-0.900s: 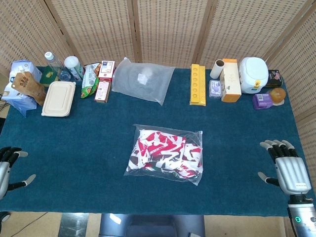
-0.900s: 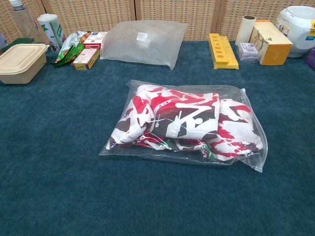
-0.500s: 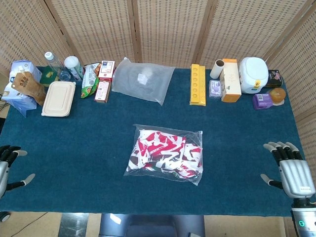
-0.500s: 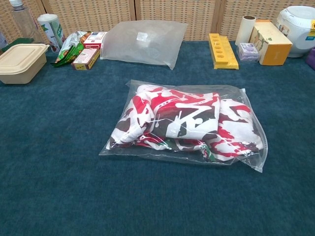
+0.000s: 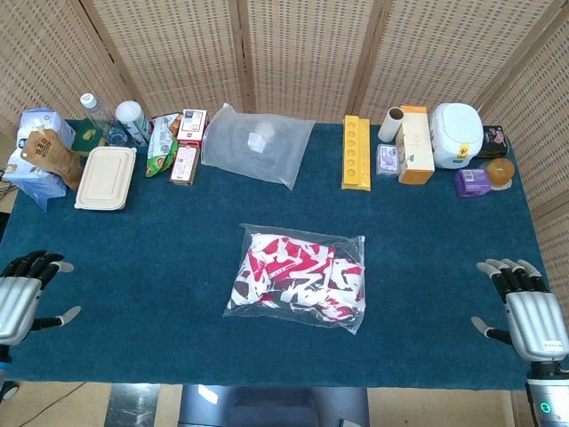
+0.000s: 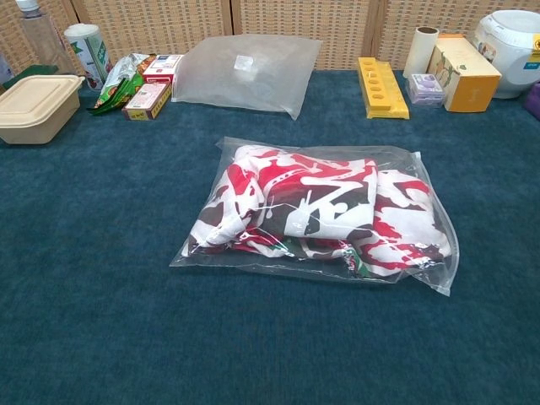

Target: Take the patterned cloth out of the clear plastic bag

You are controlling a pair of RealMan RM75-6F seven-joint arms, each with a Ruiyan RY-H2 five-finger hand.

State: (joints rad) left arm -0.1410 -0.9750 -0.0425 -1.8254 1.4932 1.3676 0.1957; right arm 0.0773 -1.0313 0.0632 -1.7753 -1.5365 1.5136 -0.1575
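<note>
The patterned cloth [image 5: 298, 280] lay inside the clear plastic bag [image 5: 354, 246], mid-table. The left hand [image 5: 18, 301] and right hand [image 5: 530, 316] hovered empty, fingers spread, well apart from it.

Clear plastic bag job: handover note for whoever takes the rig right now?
Left hand: open, empty, at the near left edge of the blue table.
Right hand: open, empty, at the near right edge.
Clear plastic bag: lies flat mid-table, touched by neither hand. The red, white and dark patterned cloth is folded fully inside it.
Done: nothing yet.
Left: bring the hands in, hold the bag, find its opening (cannot tell which side from these views), pull the cloth out.
</note>
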